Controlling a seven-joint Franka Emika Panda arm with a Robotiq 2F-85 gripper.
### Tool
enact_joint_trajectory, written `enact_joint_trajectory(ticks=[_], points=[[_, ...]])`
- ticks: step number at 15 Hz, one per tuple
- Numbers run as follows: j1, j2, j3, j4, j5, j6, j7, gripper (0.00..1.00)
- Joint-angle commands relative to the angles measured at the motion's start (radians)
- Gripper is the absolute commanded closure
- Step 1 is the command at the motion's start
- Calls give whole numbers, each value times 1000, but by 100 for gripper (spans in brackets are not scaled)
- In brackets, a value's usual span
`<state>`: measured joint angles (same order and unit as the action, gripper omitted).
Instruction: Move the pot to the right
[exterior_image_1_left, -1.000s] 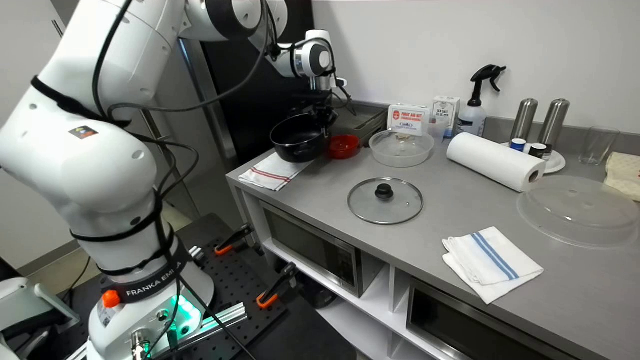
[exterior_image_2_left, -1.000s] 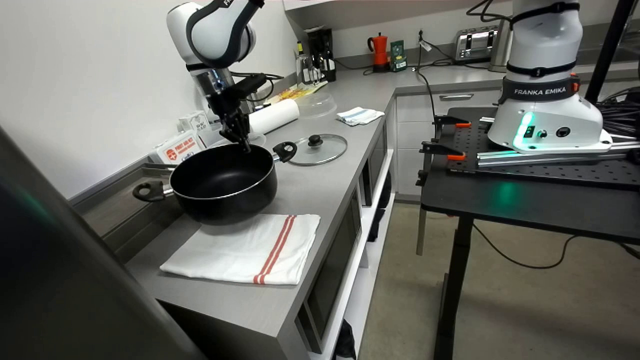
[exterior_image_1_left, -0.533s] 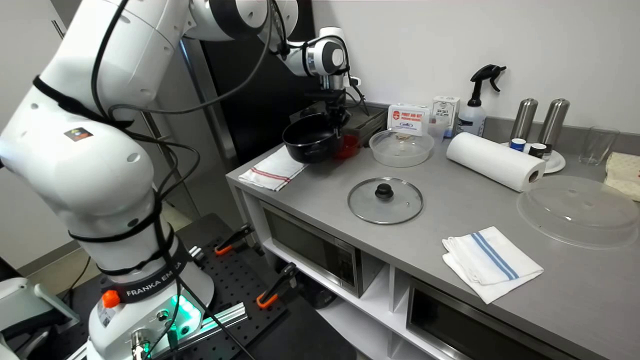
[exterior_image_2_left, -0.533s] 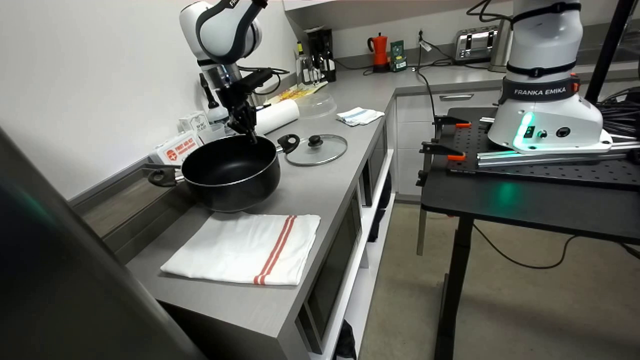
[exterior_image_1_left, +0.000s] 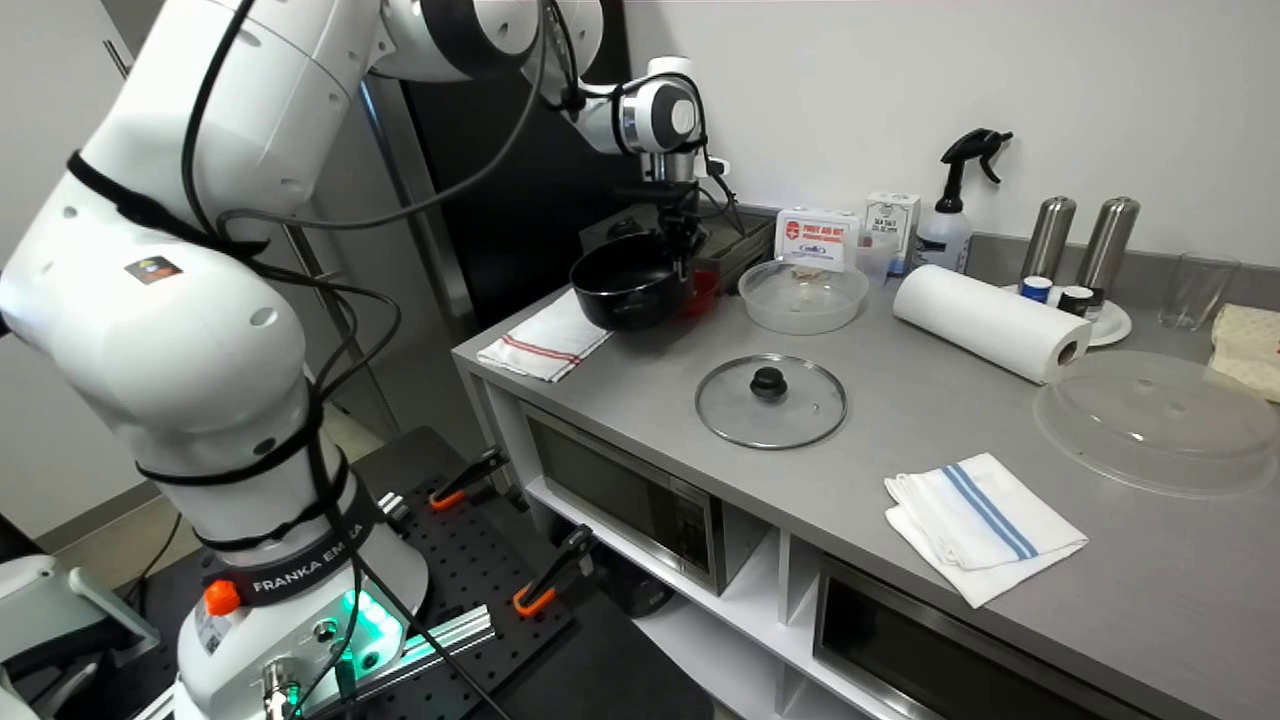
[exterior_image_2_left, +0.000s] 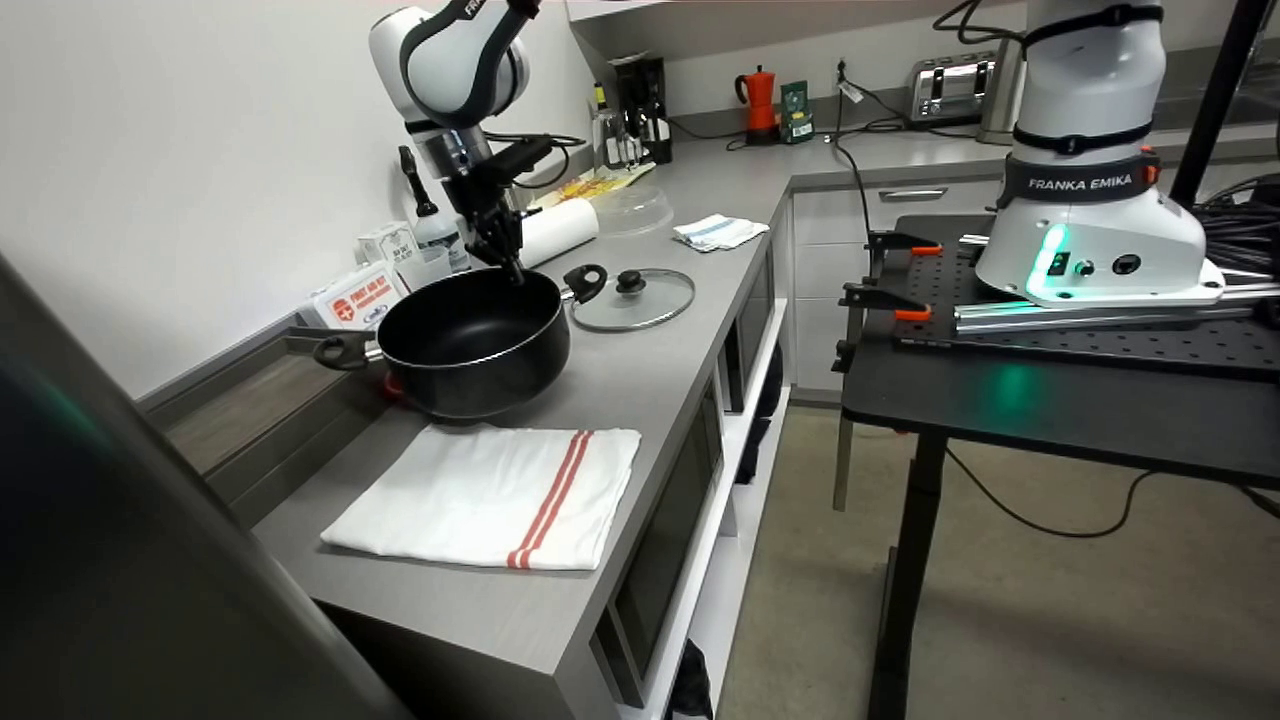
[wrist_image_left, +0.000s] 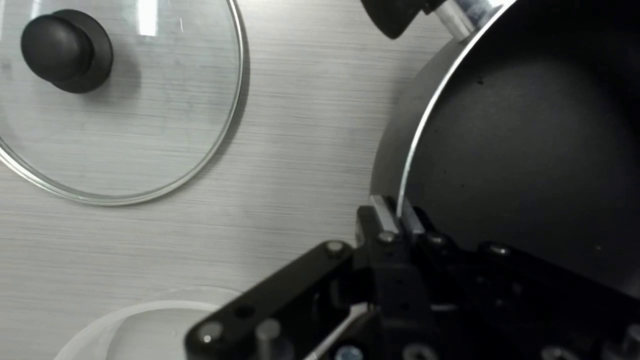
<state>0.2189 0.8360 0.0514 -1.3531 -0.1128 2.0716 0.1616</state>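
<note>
The grey countertop (exterior_image_1_left: 650, 400) spreads out below the Robotiq gripper (wrist_image_left: 399, 216) and runs well past it to the right in an exterior view, where the white Franka Emika arm (exterior_image_1_left: 250, 320) takes up the space left of the gripper and ends just above it. A microwave (exterior_image_1_left: 620, 500) sits under the countertop, much lower than the gripper. Far to the gripper's right in that view lies a clear domed cover (exterior_image_1_left: 1160, 420). The black two-handled pot (exterior_image_2_left: 475, 335) is right at the gripper, open side up; I cannot tell whether its base touches the countertop. Across the pot from the gripper lies a folded red-striped dish towel (exterior_image_2_left: 490, 495), and to the gripper's left in the wrist view a flat glass lid (wrist_image_left: 165, 135) lies apart from the pot. In an exterior view a paper towel roll (exterior_image_1_left: 990, 322) rests on its side to the right of the gripper, and a folded blue-striped dish towel (exterior_image_1_left: 985, 525) lies lower and to the right. Also right of the gripper are a clear bowl (exterior_image_1_left: 803, 305), a spray bottle (exterior_image_1_left: 945, 238) and a first-aid kit (exterior_image_1_left: 815, 238), the spray bottle farthest of the three. A red bowl (exterior_image_1_left: 706, 292), partly hidden by the pot, shows just below the gripper there. The lid's black knob (wrist_image_left: 65, 50) is left of the gripper in the wrist view, and the gripper's own fingertips (wrist_image_left: 385, 215) are clamped on the pot's rim (wrist_image_left: 419, 131), one on the inside and one on the outside
</note>
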Motion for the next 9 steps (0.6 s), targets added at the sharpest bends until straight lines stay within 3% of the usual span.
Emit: enact_joint_trajectory(ticks=[1,9], points=[[-8,-63,-2,-48,19,-18,5,99],[-25,-150,-6,-203,6,12,-5,99]])
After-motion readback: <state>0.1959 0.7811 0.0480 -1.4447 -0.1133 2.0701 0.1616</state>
